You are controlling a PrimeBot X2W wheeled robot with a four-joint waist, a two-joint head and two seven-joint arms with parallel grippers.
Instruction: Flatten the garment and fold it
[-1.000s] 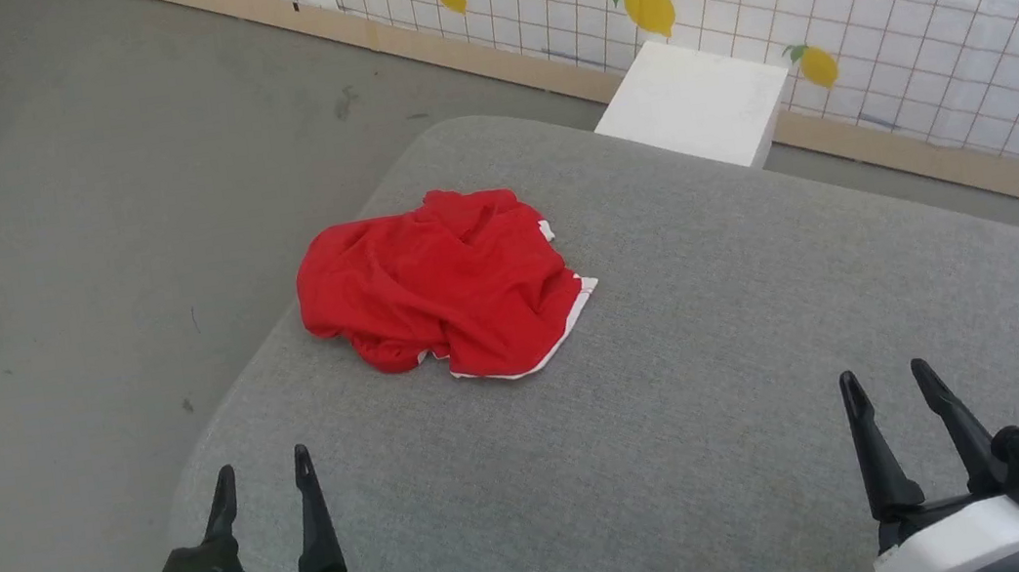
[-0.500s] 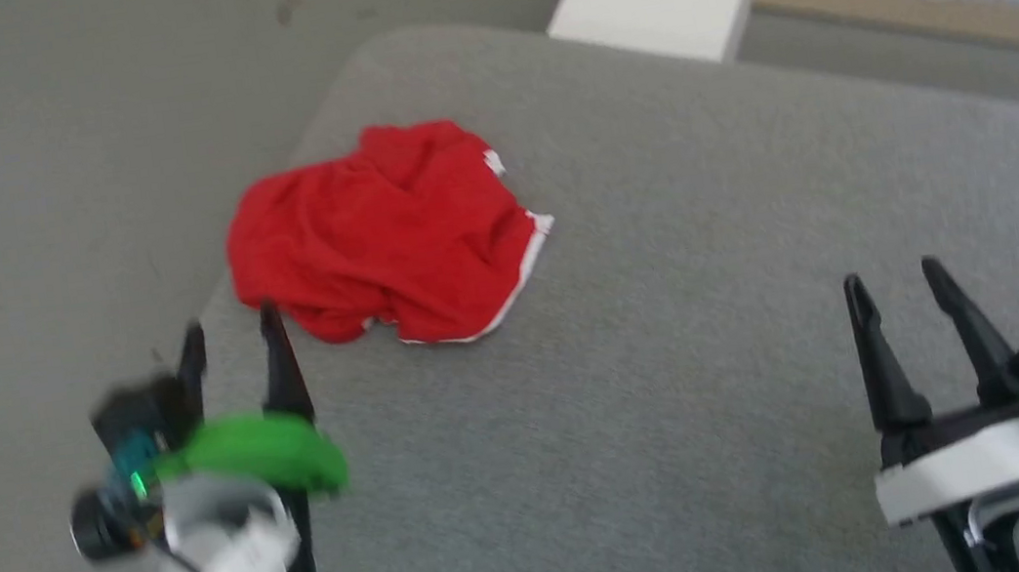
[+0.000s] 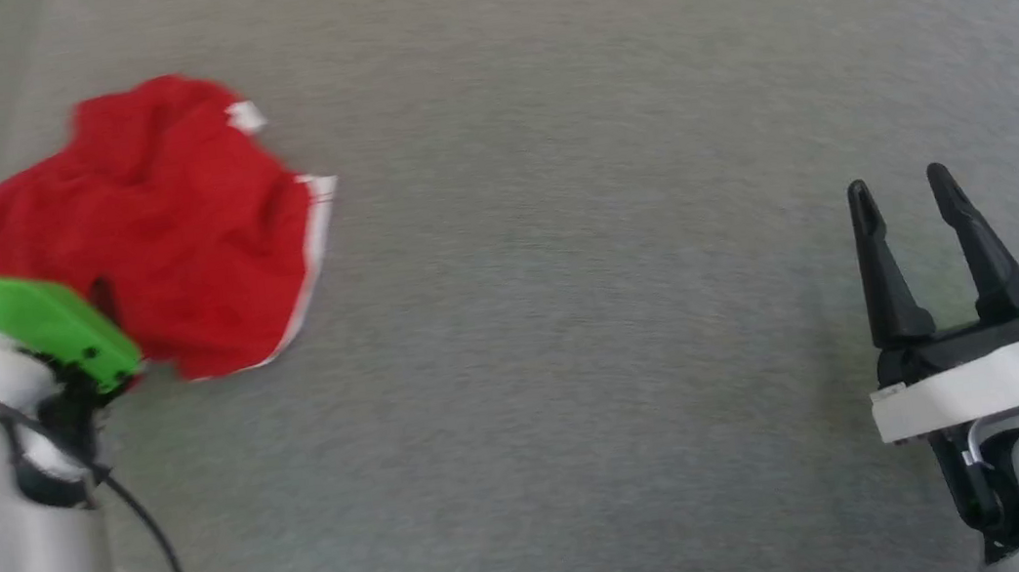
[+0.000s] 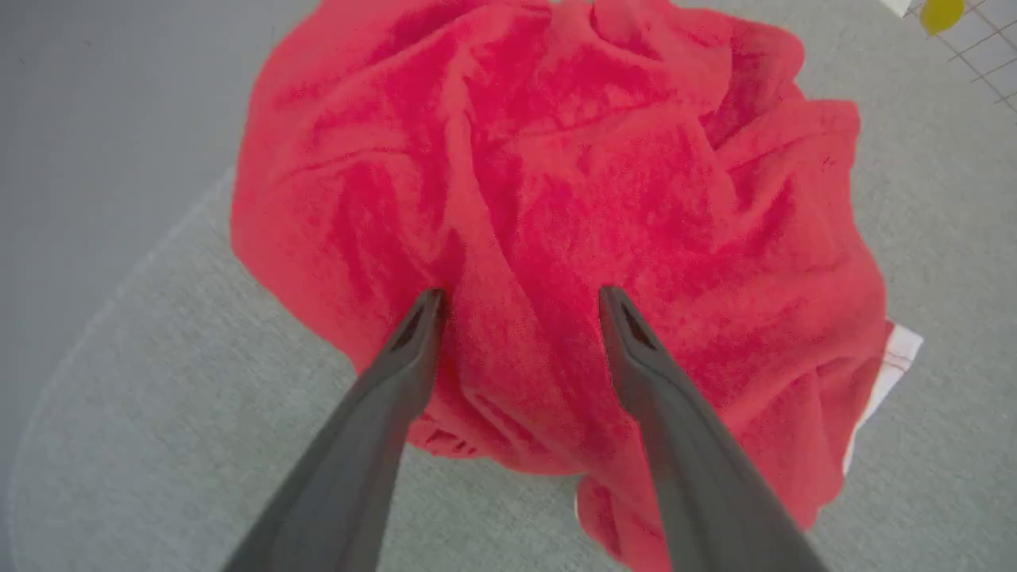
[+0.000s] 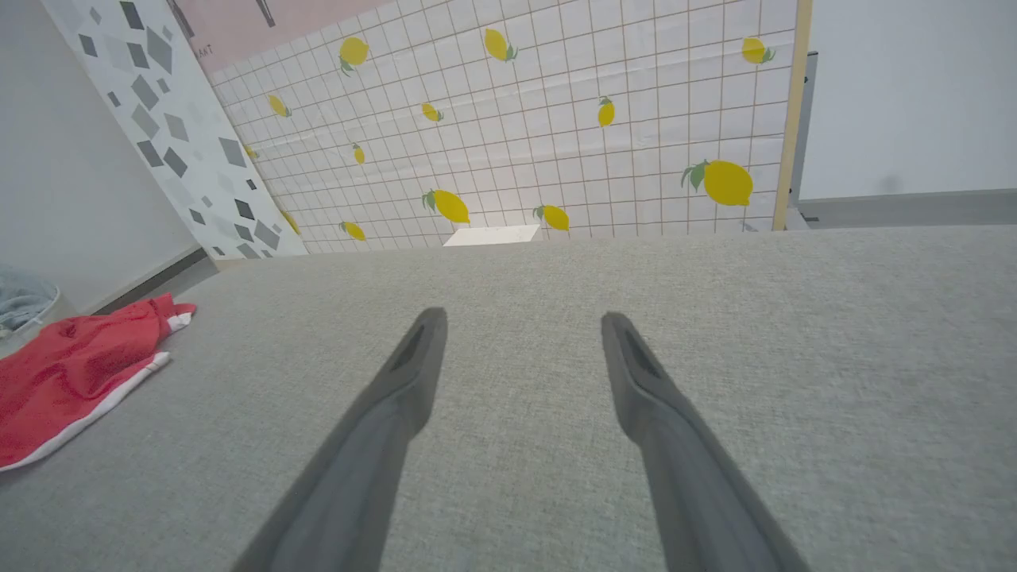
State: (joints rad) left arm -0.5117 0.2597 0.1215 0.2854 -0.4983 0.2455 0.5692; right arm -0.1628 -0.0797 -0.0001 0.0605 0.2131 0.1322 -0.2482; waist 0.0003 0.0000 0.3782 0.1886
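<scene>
Crumpled red shorts (image 3: 148, 235) lie near the left edge of the grey cushion (image 3: 579, 365). Left gripper (image 4: 520, 298), fingers spread wide and empty, hangs over them; right gripper (image 3: 900, 185), equally wide and empty, stands well apart.

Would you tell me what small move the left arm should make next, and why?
Probably lower the left gripper and close on the fabric ridge between its jaws: it hangs open over the red shorts, which lie crumpled on the grey cushion, while the right gripper is open, apart.
</scene>
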